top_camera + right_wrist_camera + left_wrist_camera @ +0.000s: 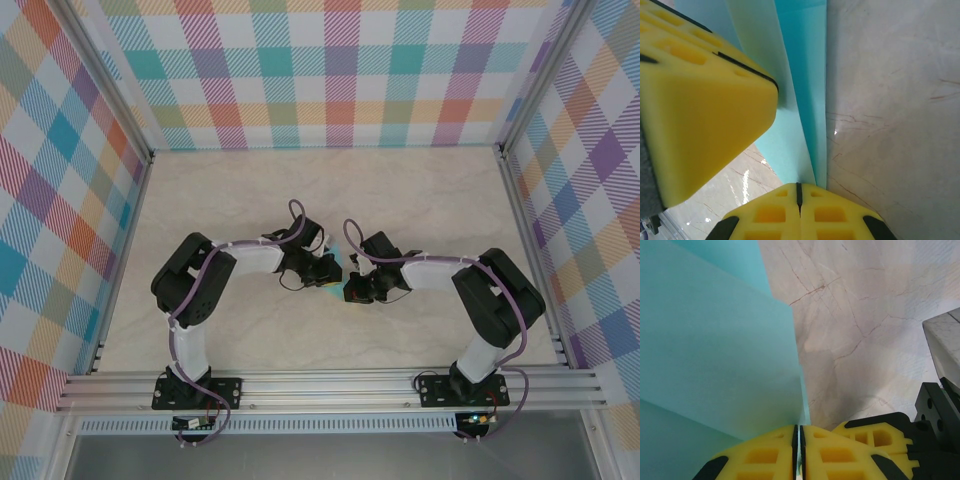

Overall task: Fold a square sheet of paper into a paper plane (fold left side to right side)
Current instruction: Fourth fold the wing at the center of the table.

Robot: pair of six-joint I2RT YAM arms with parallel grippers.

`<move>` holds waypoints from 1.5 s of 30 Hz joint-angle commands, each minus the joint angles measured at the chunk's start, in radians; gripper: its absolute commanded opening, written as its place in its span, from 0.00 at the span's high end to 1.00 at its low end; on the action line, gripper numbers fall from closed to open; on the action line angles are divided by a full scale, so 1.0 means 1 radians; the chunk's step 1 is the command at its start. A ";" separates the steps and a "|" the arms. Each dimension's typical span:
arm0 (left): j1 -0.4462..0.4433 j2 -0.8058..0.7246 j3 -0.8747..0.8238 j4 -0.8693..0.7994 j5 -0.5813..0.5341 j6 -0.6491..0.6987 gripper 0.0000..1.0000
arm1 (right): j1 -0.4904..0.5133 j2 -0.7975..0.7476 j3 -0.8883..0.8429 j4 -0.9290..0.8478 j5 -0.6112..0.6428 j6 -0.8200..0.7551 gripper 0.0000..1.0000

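Observation:
The turquoise sheet of paper (715, 350) is folded into narrow overlapping layers and lies on the table between the two arms at mid-table. In the top view a thin sliver of it (342, 256) shows, its tip pointing toward the bases. My left gripper (799, 432) is shut, with the paper's folded edge running down into the slit between its yellow fingers. My right gripper (799, 190) is shut on the paper's lower end (805, 100). The two grippers sit almost touching, left gripper (333, 271) and right gripper (353, 289).
The marble-patterned tabletop (330, 190) lies below, with checked walls (340, 70) on three sides and an aluminium rail (330, 388) along the near edge. The left arm's yellow finger (700, 100) crowds the right wrist view.

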 commanded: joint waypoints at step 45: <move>0.376 0.133 0.415 -0.237 0.068 0.283 0.68 | 0.003 -0.038 -0.020 -0.155 0.020 -0.007 0.89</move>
